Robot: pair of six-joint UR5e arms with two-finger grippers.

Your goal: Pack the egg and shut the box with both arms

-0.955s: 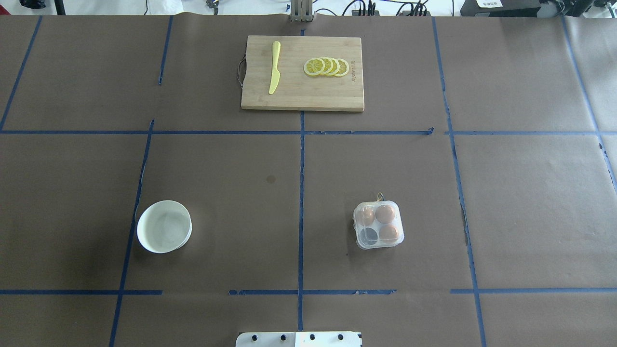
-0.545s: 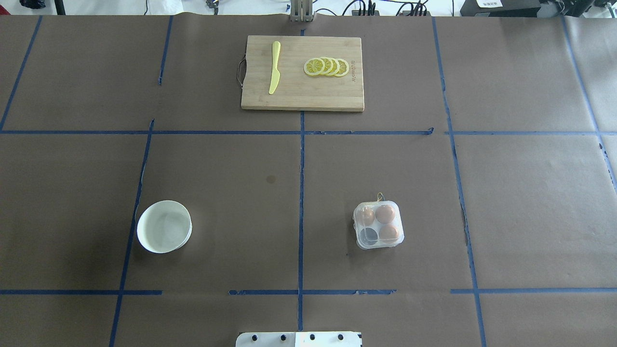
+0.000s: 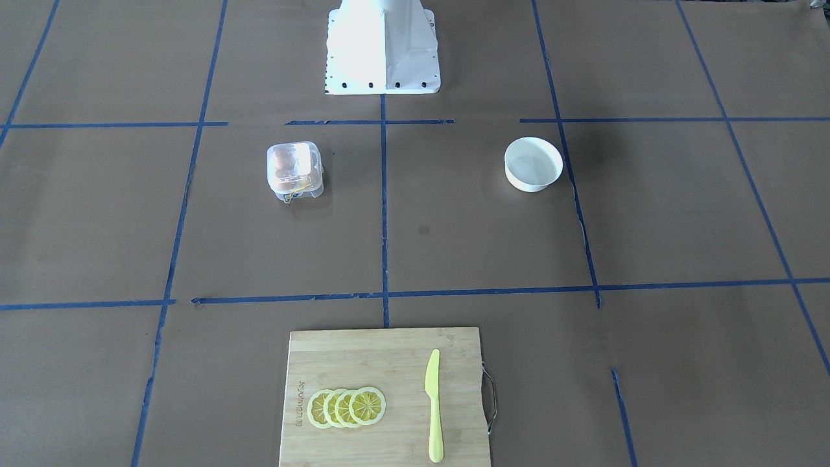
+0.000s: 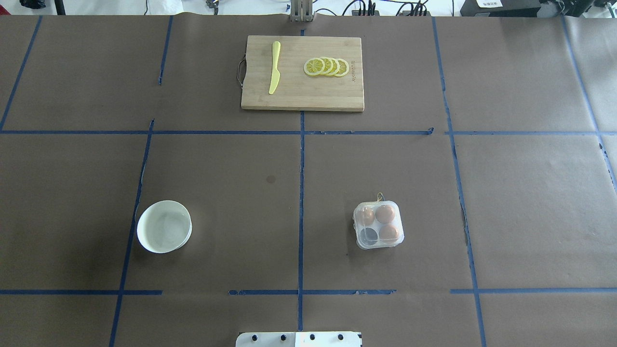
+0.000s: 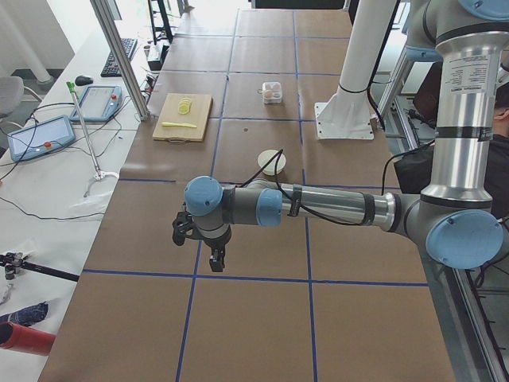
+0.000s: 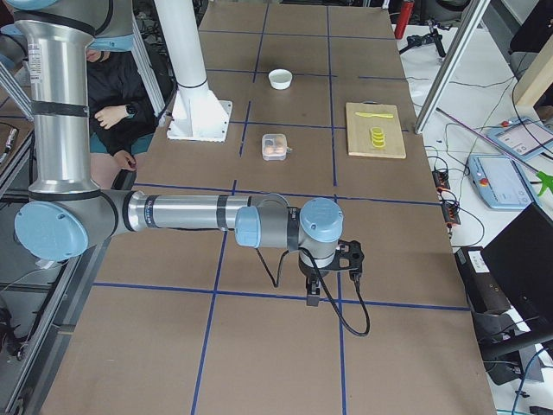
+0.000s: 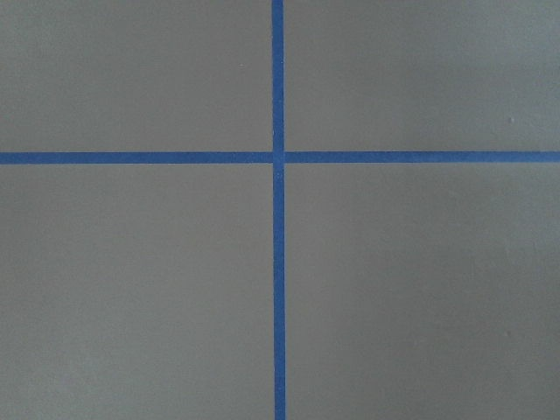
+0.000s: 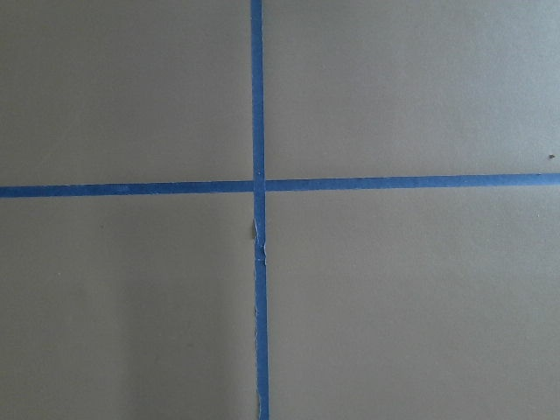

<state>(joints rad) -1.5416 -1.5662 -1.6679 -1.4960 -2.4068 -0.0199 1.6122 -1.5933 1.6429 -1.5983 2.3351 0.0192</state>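
Note:
The box (image 4: 379,225) is a small clear carton on the right half of the table, its lid lying down over the cells. Three tan-brown eggs show inside: one egg (image 4: 384,213) far right, one (image 4: 388,233) near right, one (image 4: 367,215) far left. The near-left cell looks empty. The box also shows in the front view (image 3: 295,170). Neither arm appears in the overhead or front view. The left gripper (image 5: 215,260) hangs over bare paper beyond the table's left end area; the right gripper (image 6: 313,295) likewise at the right end. I cannot tell if they are open or shut.
An empty white bowl (image 4: 164,226) stands on the left half. A wooden cutting board (image 4: 302,96) at the far middle carries a yellow knife (image 4: 274,67) and lemon slices (image 4: 326,66). The white base block (image 4: 299,339) is at the near edge. Both wrist views show only brown paper and blue tape.

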